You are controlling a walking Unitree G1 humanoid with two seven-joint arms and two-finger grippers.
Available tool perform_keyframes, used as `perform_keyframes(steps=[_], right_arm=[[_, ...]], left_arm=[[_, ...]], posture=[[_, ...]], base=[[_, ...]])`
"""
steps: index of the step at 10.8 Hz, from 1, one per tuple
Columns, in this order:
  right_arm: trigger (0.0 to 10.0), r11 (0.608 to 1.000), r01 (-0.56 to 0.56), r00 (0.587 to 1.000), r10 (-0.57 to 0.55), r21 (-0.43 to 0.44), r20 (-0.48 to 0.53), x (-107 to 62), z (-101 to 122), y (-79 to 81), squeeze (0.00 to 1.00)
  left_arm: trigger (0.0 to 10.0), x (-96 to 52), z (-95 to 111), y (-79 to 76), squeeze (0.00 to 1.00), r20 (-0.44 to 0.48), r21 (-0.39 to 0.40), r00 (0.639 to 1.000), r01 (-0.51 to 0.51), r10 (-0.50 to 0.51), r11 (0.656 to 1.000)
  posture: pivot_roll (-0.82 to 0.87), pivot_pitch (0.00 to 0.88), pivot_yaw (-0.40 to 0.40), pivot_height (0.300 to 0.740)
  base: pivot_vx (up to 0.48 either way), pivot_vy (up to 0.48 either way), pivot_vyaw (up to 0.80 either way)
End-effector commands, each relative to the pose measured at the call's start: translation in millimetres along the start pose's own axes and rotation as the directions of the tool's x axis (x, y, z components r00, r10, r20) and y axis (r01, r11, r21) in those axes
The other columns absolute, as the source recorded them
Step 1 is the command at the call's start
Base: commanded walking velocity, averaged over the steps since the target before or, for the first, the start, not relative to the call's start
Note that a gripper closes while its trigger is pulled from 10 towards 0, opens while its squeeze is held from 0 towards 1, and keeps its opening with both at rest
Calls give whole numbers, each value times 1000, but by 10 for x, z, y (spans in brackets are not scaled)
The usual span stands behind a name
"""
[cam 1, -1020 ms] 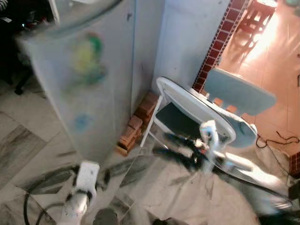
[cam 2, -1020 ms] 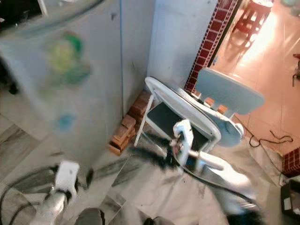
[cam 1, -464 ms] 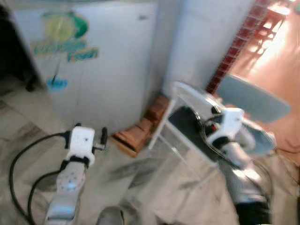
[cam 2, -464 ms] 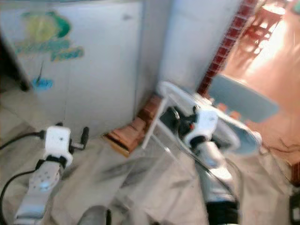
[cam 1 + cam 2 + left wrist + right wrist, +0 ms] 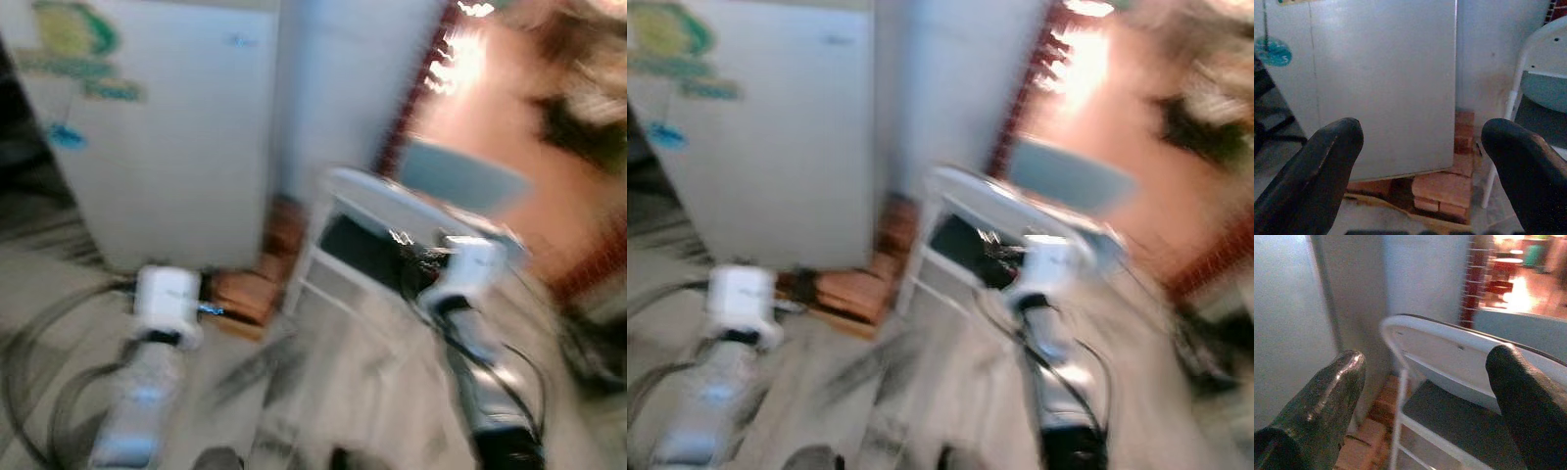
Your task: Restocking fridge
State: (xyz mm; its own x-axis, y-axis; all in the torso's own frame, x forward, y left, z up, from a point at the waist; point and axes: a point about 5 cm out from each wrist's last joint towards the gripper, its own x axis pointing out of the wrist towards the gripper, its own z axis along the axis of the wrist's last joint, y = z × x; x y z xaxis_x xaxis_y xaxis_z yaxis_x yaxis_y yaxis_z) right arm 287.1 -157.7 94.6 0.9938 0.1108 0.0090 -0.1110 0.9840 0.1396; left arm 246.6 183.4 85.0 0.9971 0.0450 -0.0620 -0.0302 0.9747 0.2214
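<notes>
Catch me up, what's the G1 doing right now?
Not handling anything yet. It faces a closed white fridge that stands on bricks, with a white folding chair beside it. Both arms are raised in front. The left gripper is open and empty, pointed at the lower fridge door. The right gripper is open and empty, pointed at the chair. The head views are motion-blurred. No groceries are visible.

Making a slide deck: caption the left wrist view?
Open left gripper faces the closed white fridge, raised on bricks.
</notes>
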Motion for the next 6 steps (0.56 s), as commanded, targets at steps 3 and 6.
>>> perform_keyframes(steps=[3, 6], right_arm=[[10000, 997, 70, 997, -70, -32, 18, -22, 2, -128, 0], [10000, 997, 70, 997, -69, -30, 16, -61, -66, -89, 0]], left_arm=[[10000, 112, 119, -59, 0, 49, -3, 998, 36, -36, 999], [10000, 114, 141, -52, 0, 58, 6, 996, 74, -75, 997]], posture=[[166, 44, -79, 740], [172, 48, -73, 740]], base=[[0, 480, -800], [0, 480, -629]])
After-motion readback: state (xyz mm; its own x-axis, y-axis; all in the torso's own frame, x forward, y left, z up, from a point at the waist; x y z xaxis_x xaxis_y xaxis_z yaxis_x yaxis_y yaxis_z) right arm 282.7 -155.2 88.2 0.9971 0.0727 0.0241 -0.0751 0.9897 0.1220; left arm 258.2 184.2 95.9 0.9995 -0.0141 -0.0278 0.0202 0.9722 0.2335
